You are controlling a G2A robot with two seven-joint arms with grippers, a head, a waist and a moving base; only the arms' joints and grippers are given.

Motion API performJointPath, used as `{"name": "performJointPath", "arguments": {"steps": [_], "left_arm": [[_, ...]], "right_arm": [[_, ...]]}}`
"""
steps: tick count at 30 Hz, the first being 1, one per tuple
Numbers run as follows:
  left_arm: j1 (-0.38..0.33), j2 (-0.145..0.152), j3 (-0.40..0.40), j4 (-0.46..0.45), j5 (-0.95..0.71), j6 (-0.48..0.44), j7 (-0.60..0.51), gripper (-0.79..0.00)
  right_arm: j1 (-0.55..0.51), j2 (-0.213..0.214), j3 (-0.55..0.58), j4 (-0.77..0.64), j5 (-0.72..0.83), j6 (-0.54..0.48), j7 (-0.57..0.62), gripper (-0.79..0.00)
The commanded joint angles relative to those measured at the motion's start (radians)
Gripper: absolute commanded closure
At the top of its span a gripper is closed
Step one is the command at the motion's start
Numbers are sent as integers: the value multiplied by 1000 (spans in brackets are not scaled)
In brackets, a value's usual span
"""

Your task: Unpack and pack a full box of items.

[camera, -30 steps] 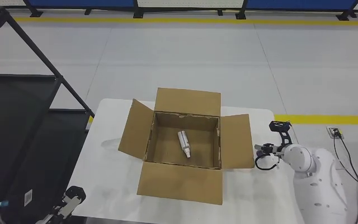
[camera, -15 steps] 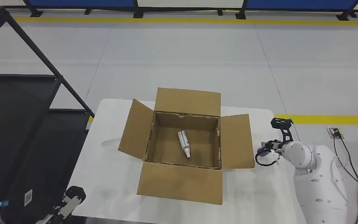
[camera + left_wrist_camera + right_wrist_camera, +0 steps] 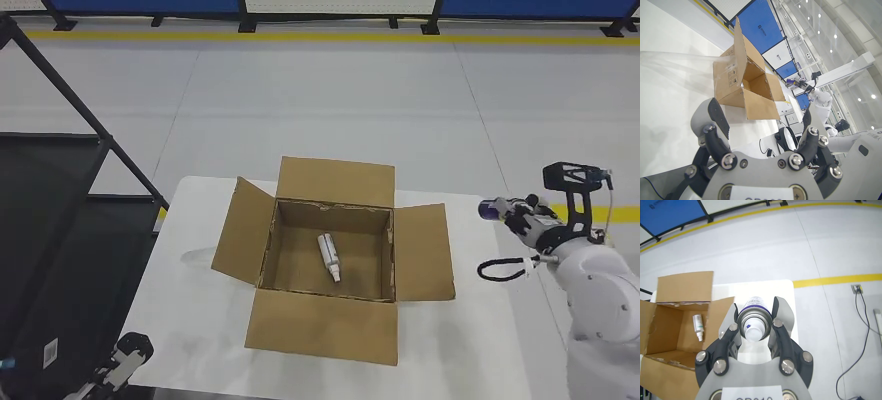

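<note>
The right pincer (image 3: 755,303) is clenched on a can (image 3: 754,321), held above the table (image 3: 783,291) to the right of the box (image 3: 320,325). The can's white cap is shown by the wrist view. A bottle (image 3: 330,257) is seen lying in the box. The left pincer (image 3: 761,107) is spread and empty.

Box (image 3: 325,330) mid-table (image 3: 195,305); bottle (image 3: 330,257) lying inside; can (image 3: 754,321) in right tool (image 3: 755,306), right of box.

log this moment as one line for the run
right gripper: shut on spray can, held in air beside box | left gripper: open, empty | box: open on table, one small bottle inside
</note>
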Motion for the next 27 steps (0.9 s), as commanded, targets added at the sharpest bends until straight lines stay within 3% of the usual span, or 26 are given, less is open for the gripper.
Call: {"name": "performJointPath", "arguments": {"steps": [1,7,16,21,27], "left_arm": [[0,0,0,0,0,0,0,-785],[0,0,0,0,0,0,0,-785],[0,0,0,0,0,0,0,-785],[0,0,0,0,0,0,0,-785],[0,0,0,0,0,0,0,-785]], "right_arm": [[11,-3,-69,-48,-29,28,-5,0],[116,-16,-346,-13,-99,-9,42,0],[348,-83,-781,394,-216,-1,92,0],[447,-140,-918,651,-221,62,76,0],[543,-197,-971,909,-139,73,50,0]]}}
